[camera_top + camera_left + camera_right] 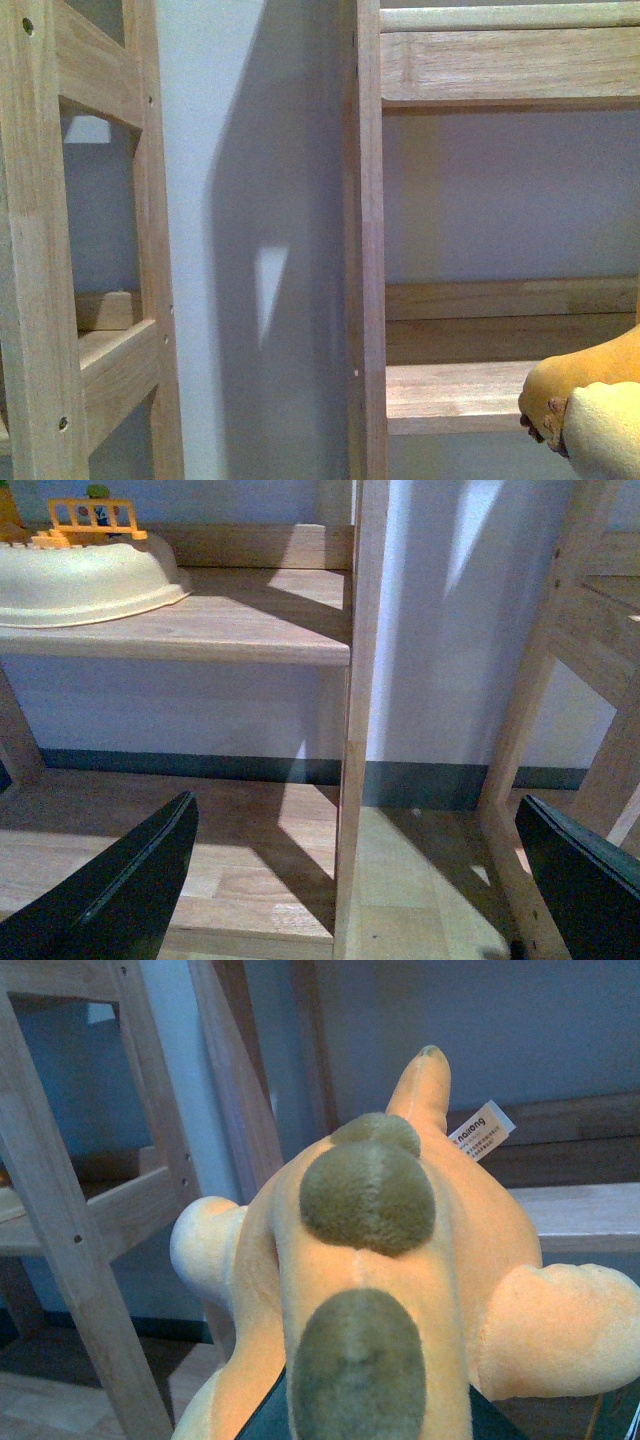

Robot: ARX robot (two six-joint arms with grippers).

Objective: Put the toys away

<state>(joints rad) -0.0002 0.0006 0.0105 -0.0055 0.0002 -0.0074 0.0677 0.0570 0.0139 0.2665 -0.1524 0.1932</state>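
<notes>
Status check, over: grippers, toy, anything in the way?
Left gripper open, empty. Right gripper shut on plush toy, held in front of wooden shelf. No obstruction seen.

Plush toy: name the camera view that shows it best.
Right wrist view: the plush toy dominates the frame, orange body, dark spots, pale limbs and a tag. The front view catches only a piece of it at the lower right edge, near a shelf. The left wrist view shows none of it.

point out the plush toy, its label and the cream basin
plush toy point(368, 1265), right wrist view, back between dark spots
label point(480, 1132), right wrist view, middle of tag
cream basin point(90, 588), left wrist view, outer wall
</notes>
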